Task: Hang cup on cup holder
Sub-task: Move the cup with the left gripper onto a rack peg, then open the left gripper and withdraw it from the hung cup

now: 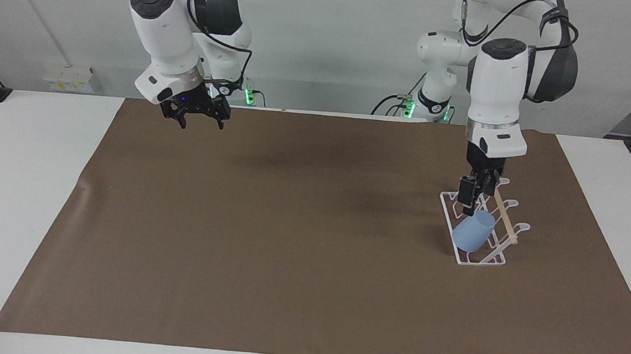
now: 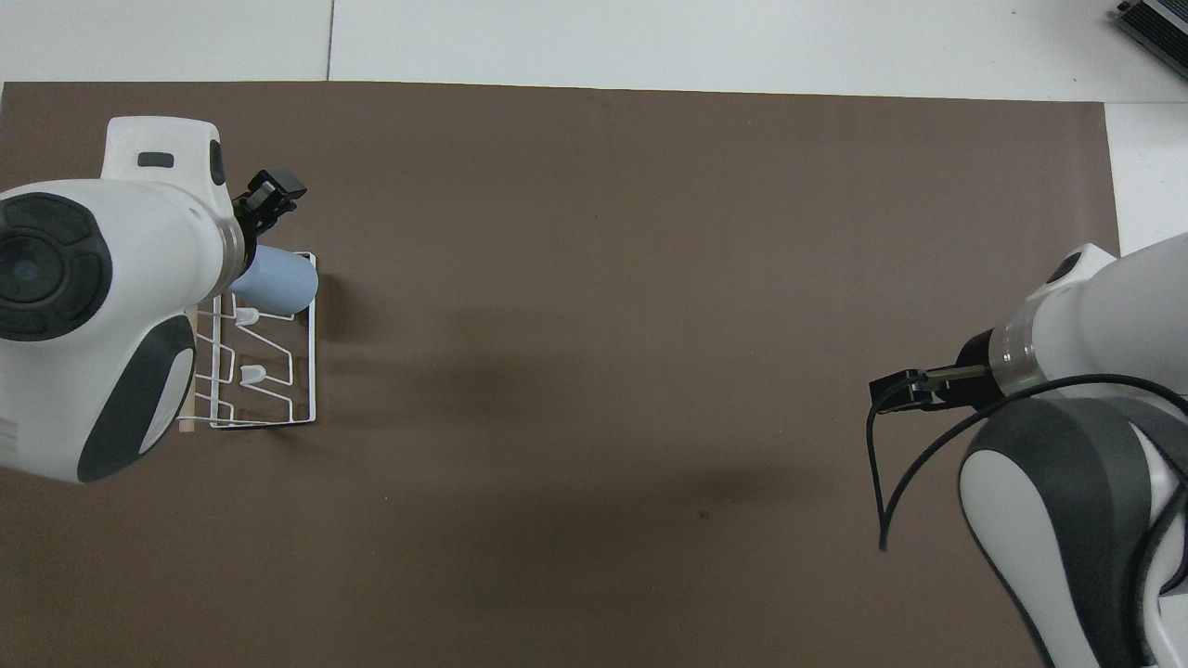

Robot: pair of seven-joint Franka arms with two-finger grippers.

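One small light-blue plastic cup [image 1: 473, 233] hung tilted on a prong of the white wire cup holder with a wooden rod [image 1: 478, 226] — at the end farther from the robots. The left gripper [image 1: 472, 196] was over that holder, fingers apart, clear of the cup. The right gripper [image 1: 198, 114] waited well apart from the holder — fingers apart, empty.
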